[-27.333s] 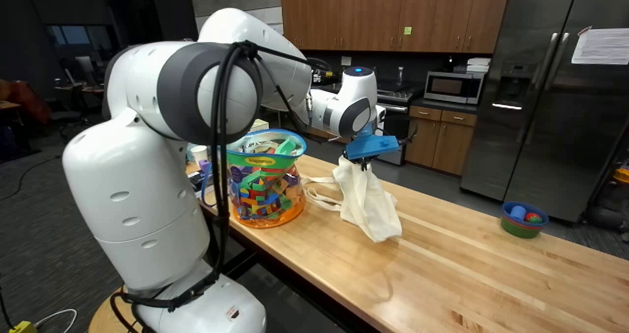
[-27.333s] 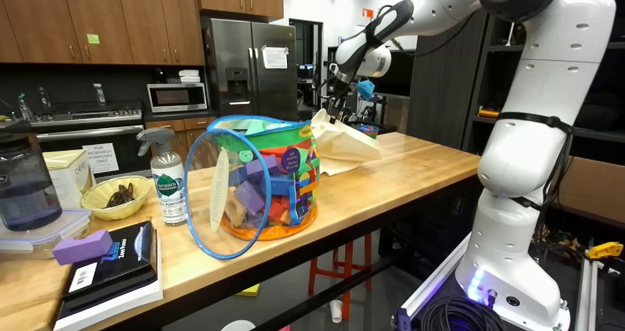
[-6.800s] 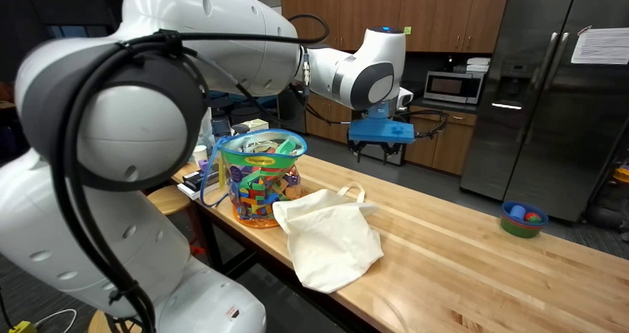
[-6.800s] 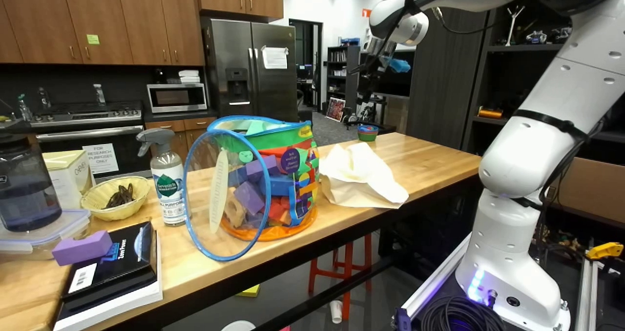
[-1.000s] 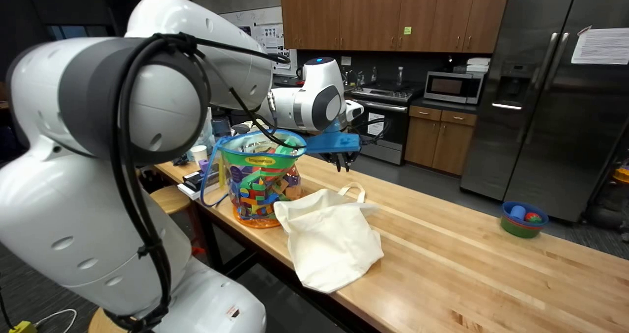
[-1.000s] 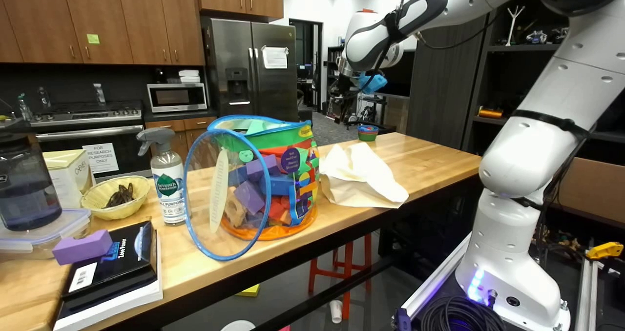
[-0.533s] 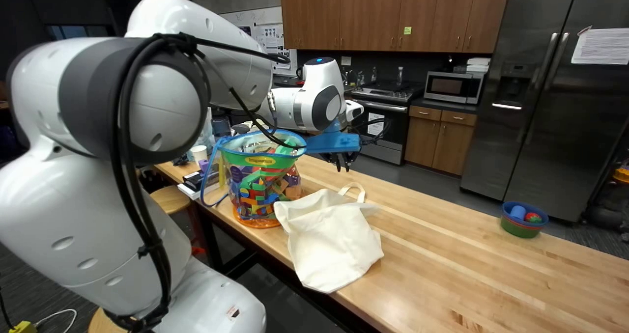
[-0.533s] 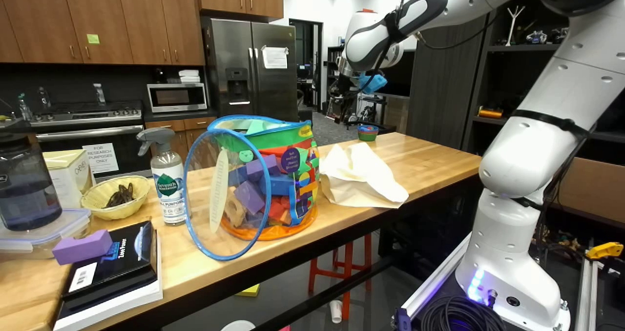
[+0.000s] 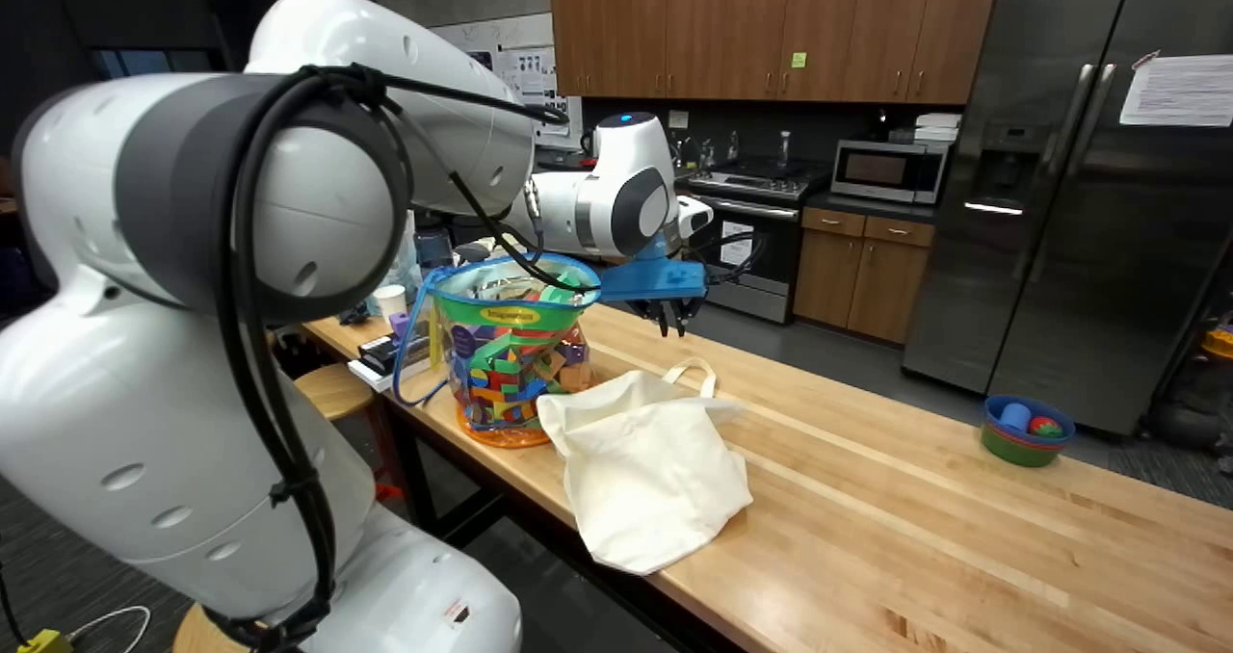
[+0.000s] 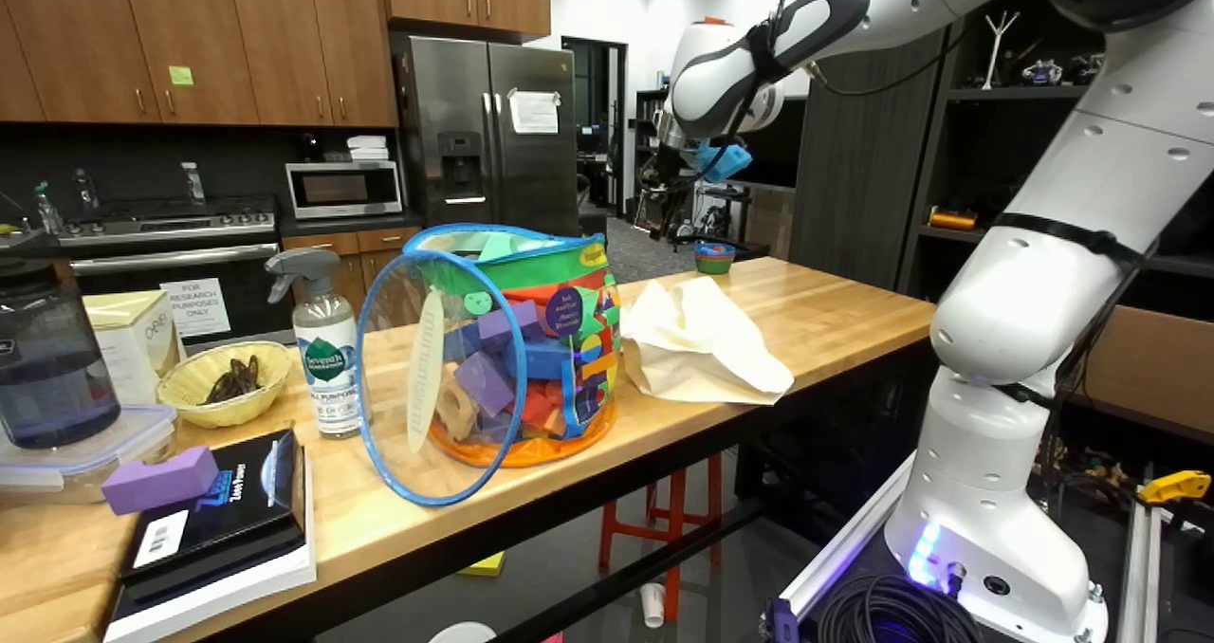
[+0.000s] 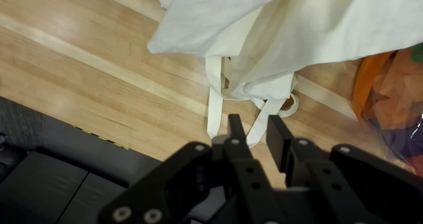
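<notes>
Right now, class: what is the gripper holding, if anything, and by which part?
Nothing is held: the partly open gripper hangs above the table, clear of the bag and its straps.

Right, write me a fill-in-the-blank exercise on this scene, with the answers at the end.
1. The cloth bag lies beside a clear tub filled with toy ____.
2. The tub's base is coloured ____.
3. The top one of the stacked bowls is coloured ____.
4. The jaws stand apart and hold ____.

Missing words: blocks; orange; blue; nothing.
</notes>
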Controlling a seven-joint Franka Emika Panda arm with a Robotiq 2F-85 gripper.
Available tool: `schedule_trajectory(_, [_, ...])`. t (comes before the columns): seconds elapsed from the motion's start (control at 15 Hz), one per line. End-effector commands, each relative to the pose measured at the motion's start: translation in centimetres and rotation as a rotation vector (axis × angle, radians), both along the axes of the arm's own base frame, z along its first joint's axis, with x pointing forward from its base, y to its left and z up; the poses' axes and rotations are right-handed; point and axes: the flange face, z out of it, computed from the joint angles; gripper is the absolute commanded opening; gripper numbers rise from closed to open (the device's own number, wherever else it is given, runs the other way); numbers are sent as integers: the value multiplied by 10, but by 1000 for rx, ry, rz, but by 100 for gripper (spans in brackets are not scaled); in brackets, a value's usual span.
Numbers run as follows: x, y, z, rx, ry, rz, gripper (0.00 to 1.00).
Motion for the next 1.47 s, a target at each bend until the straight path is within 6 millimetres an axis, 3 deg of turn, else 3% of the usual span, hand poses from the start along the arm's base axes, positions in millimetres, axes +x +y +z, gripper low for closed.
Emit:
schedule_trajectory(0.0, [0,0,1,0,1,0,27])
schedule_trajectory(0.33, [0,0,1,0,1,0,27])
schedule_trajectory(0.4, [0,0,1,0,1,0,52])
schedule_trajectory(0.47, [-1,5,3,14,-1,-2,52])
schedule_trajectory(0.6, [-2,13,3,31,11,-4,62])
schedule_trajectory(0.93, [-12,40,-7,101,109,14,95])
schedule_trajectory(1.07, [-18,48,-15,120,156,13,100])
schedule_trajectory(1.4, [-28,58,-40,100,228,-4,100])
